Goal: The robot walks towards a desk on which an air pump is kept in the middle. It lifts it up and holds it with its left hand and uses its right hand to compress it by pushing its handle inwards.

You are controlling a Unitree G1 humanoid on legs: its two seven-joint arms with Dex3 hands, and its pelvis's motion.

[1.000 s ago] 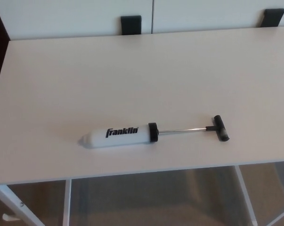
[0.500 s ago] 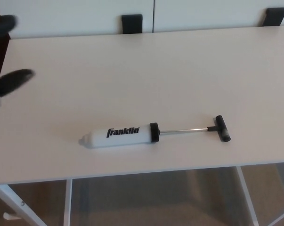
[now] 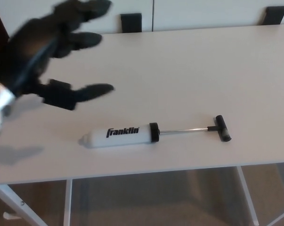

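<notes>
The air pump (image 3: pixel 120 134) lies flat near the front of the white desk (image 3: pixel 189 70). Its white barrel reads "Franklin" and ends in a black collar. A thin metal rod sticks out to the right to a black T-handle (image 3: pixel 221 128), fully extended. My left hand (image 3: pixel 52 52) hangs blurred above the desk's left part, up and to the left of the barrel. Its fingers are spread apart and it holds nothing. It does not touch the pump. My right hand does not show.
Two black brackets (image 3: pixel 131 22) (image 3: pixel 275 15) sit at the desk's far edge against a white wall. White desk legs (image 3: pixel 66 202) and brown floor show below the front edge.
My left hand has swung in from the left edge, rightward and slightly down over the desk, towards the pump. The pump has not moved.
</notes>
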